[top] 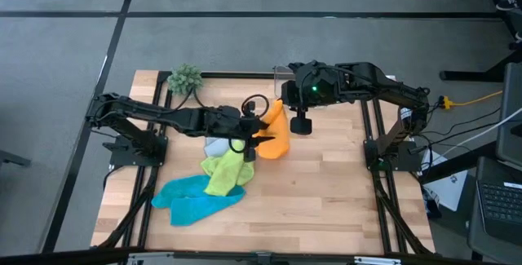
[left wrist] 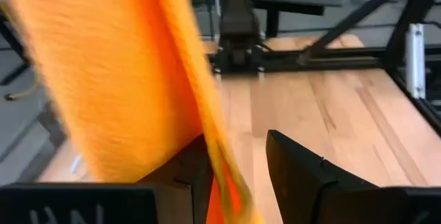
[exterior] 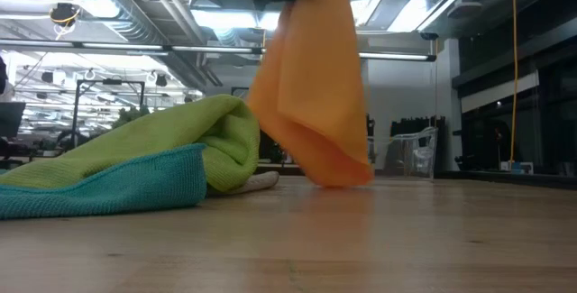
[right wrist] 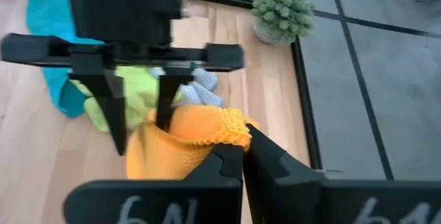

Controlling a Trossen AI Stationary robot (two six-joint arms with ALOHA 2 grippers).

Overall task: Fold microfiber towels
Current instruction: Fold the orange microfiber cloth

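Folding barely begun: orange towel (top: 277, 133) hangs above table centre, right gripper (right wrist: 242, 156) pinching its top edge, left gripper (left wrist: 238, 172) part-spread around an edge, while lime (top: 226, 174), turquoise (top: 192, 200) and grey (top: 215, 145) towels lie heaped unfolded at 8 o'clock.

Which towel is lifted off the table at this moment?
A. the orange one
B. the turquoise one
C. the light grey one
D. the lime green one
A: the orange towel hangs in the air with the right gripper at its top edge and the left gripper part-open around its side edge, while the turquoise, lime green and light grey towels lie heaped on the table.
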